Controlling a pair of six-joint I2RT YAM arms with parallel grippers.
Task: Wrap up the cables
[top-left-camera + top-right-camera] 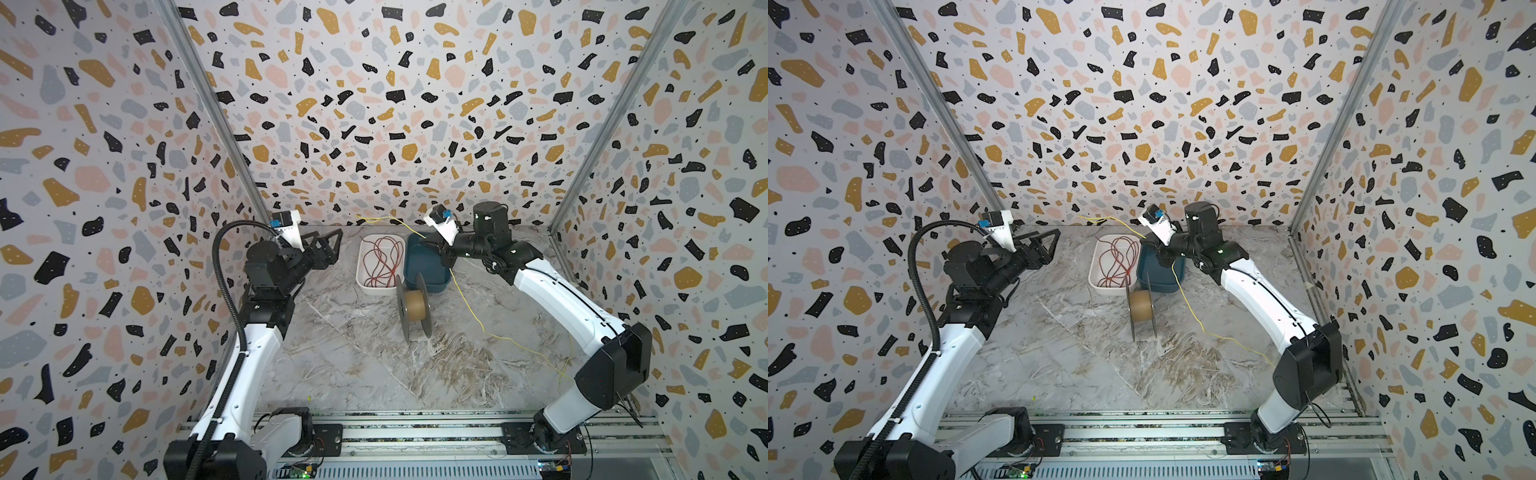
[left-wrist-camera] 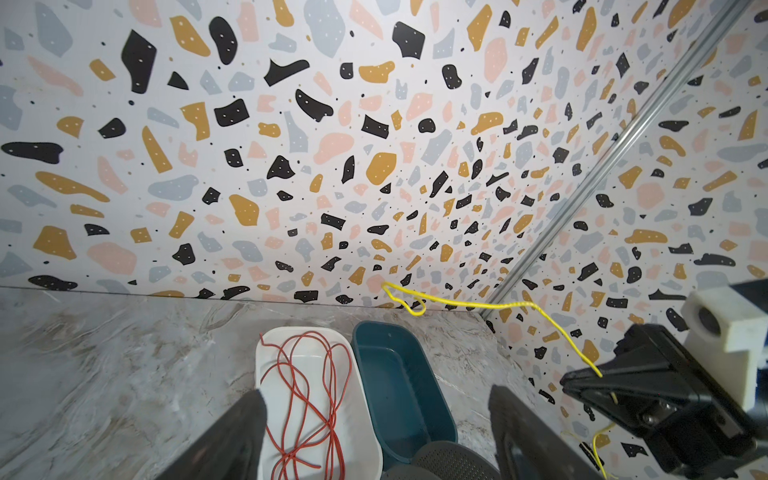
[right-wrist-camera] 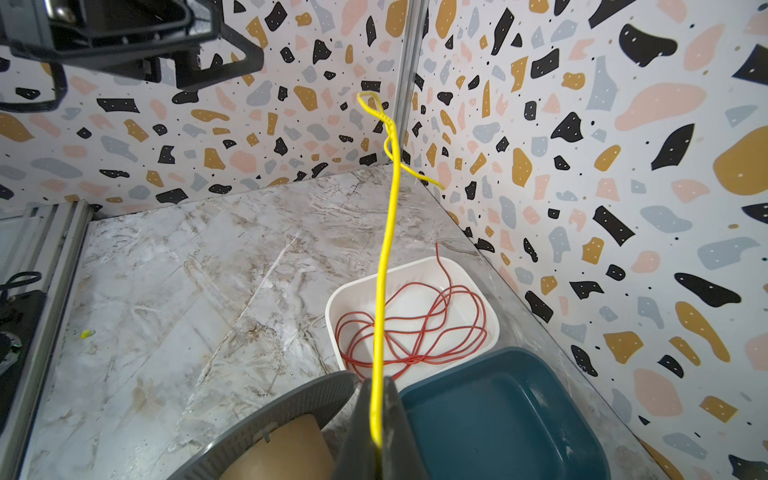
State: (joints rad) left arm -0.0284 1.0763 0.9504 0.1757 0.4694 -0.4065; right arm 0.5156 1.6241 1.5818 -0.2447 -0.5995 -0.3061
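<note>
A: Which way does the yellow cable (image 3: 384, 257) run?
B: From near the back wall (image 1: 395, 166), slanting forward and rightward. The right gripper (image 3: 375, 395) pinches it over the blue tray (image 3: 498, 415).
A: Counts?
B: Two cables, two trays, one spool (image 1: 414, 305). The red cable (image 3: 415, 358) lies coiled in the white tray (image 3: 353, 286). The left gripper (image 2: 377, 392) is spread and empty.

My table (image 1: 353, 365) has a glossy marble-look top; the white tray (image 3: 357, 297) and blue tray (image 3: 498, 415) look like smooth plastic. The spool (image 1: 413, 307) has a matt cardboard-like core, and the yellow cable (image 3: 384, 249) a smooth coat.
</note>
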